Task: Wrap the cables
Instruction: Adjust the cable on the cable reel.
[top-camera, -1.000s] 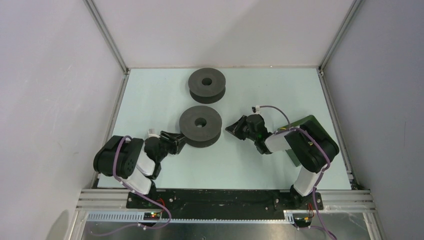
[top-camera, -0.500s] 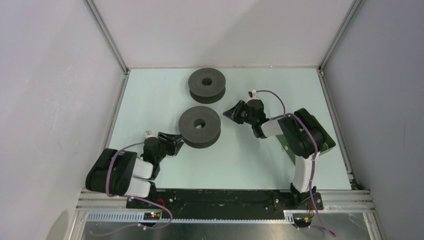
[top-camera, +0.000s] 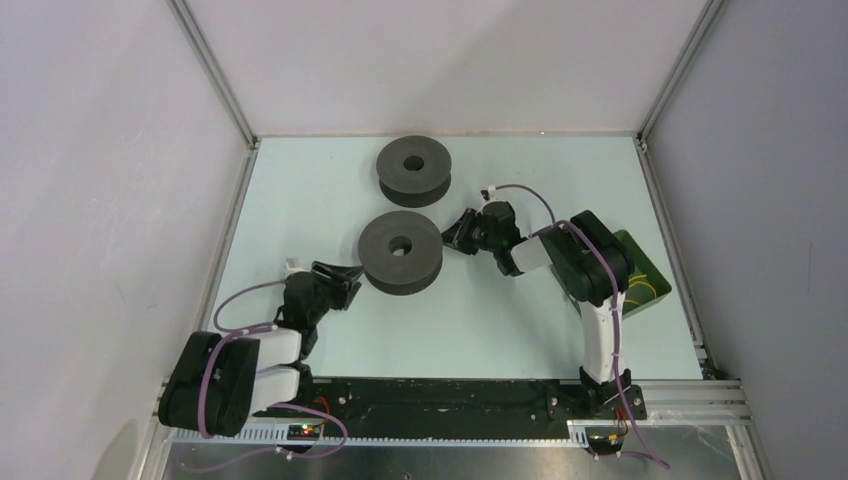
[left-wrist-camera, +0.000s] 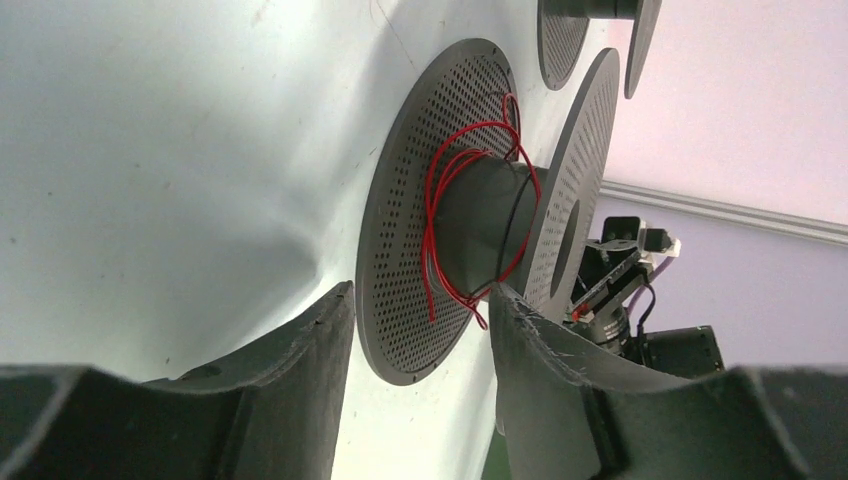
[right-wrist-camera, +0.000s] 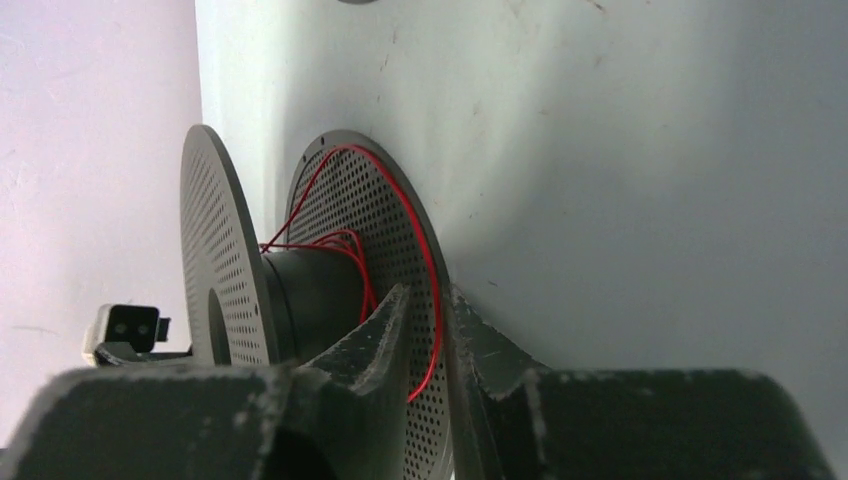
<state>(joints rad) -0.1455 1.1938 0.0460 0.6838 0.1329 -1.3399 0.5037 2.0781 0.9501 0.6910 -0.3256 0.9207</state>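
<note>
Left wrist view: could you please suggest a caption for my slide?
Red cable looped loosely round a perforated spool's core, framed by the open left claw.

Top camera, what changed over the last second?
The right gripper moved left and away to the near spool's right edge, jaws astride its lower disc, by the red cable. The left arm's elbow swung back toward its base. The left gripper, that spool and the far spool stayed put.

No text, label, brand name or number can be read in any of the views. The dark green box (top-camera: 645, 275), at about 3 o'clock on the table (top-camera: 300, 200), holds yellow cables, not markings.
</note>
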